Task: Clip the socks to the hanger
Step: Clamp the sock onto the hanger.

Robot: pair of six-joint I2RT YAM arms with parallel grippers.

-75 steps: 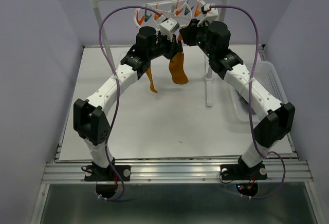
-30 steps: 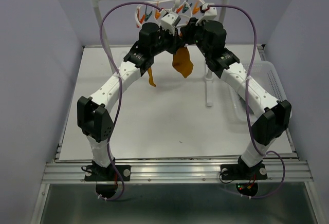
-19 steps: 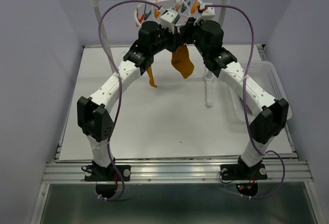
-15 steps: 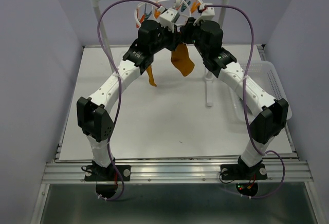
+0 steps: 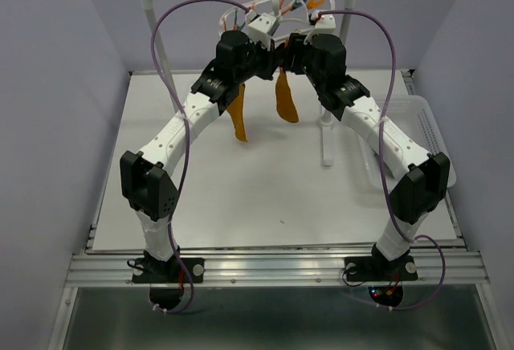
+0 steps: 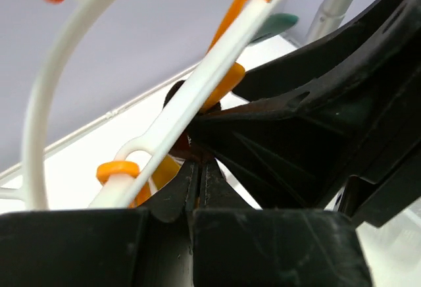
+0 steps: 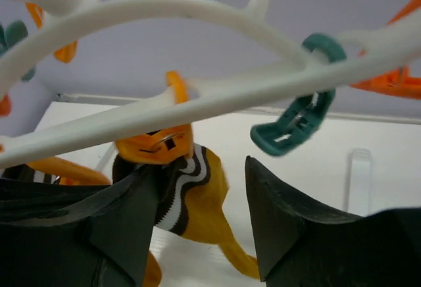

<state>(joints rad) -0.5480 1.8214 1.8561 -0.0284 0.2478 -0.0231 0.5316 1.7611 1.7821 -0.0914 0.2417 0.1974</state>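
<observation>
- Under the hanger [image 7: 197, 7], in an orange clip [image 7: 156, 147]: striped mustard sock [image 7: 194, 198], cuff up, toe down, hanging well off the table [image 5: 241, 189].
- Either side of that cuff: right gripper [image 7: 198, 166], spread, cloth between but not gripped; probably leaving the bite to the clip.
- Close against it: left gripper [image 6: 198, 168], pressed together; cannot tell what, if anything, sits between.
- Left of these: second mustard sock [image 5: 238, 121], also hung.
- Tight among frame ribs and a teal clip [image 7: 296, 119]; open room only downward and toward the near edge.
</observation>
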